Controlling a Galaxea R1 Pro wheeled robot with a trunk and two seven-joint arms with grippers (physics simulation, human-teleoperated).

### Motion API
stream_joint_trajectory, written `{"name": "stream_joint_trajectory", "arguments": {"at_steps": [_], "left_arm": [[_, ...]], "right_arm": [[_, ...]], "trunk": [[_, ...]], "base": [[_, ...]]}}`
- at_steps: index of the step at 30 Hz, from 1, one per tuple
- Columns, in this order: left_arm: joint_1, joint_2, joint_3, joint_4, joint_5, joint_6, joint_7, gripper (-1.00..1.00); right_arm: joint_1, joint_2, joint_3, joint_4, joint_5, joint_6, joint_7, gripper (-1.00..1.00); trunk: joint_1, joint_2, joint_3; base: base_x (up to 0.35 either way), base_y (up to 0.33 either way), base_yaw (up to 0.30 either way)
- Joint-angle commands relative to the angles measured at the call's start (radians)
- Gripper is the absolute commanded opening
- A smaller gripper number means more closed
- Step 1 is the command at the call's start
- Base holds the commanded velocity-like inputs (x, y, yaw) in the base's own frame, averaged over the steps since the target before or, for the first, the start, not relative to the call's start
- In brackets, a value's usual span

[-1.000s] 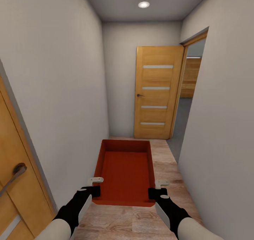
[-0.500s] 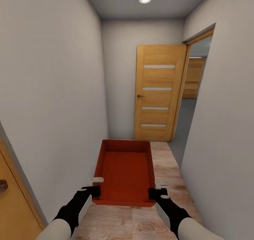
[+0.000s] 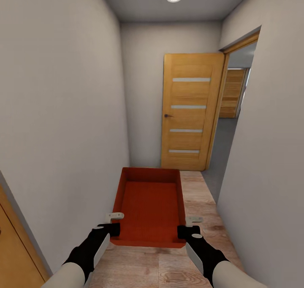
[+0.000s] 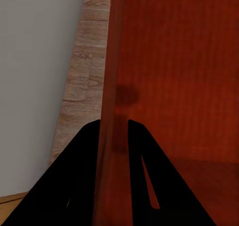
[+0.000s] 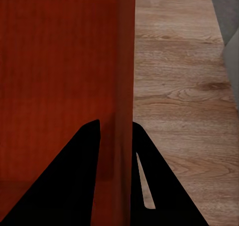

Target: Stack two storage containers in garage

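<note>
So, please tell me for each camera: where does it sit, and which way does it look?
Head view: high on the robot, looking down a corridor; both arms hold the storage container.
Left wrist view: beside the left gripper, astride the container's wall.
Right wrist view: beside the right gripper, likewise.
All share the container and wood floor.

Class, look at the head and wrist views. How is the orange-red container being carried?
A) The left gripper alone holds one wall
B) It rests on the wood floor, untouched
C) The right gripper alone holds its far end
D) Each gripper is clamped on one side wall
D: the left gripper straddles one side wall of the storage container and the right gripper straddles the opposite wall.
</note>
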Motion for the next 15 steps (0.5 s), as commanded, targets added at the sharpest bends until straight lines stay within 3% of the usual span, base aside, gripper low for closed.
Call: {"name": "stream_joint_trajectory", "arguments": {"at_steps": [1,9,15], "left_arm": [[0.001,0.01,-0.002,0.0,0.018,0.005,0.008,-1.0],[0.001,0.01,-0.002,0.001,0.017,0.005,0.008,-1.0],[0.001,0.01,-0.003,0.005,0.017,0.005,0.008,-1.0]], "right_arm": [[-0.001,-0.006,-0.007,-0.005,0.001,-0.025,-0.005,-1.0],[-0.001,-0.007,-0.007,-0.005,-0.001,-0.026,-0.004,-1.0],[-0.001,-0.006,-0.007,-0.005,-0.002,-0.026,-0.004,-1.0]], "trunk": [[0.0,-0.001,0.0],[0.0,-0.001,0.0],[0.0,-0.001,0.0]], "base": [[0.0,0.0,0.0],[0.003,0.0,0.0],[0.228,0.0,0.0]]}}
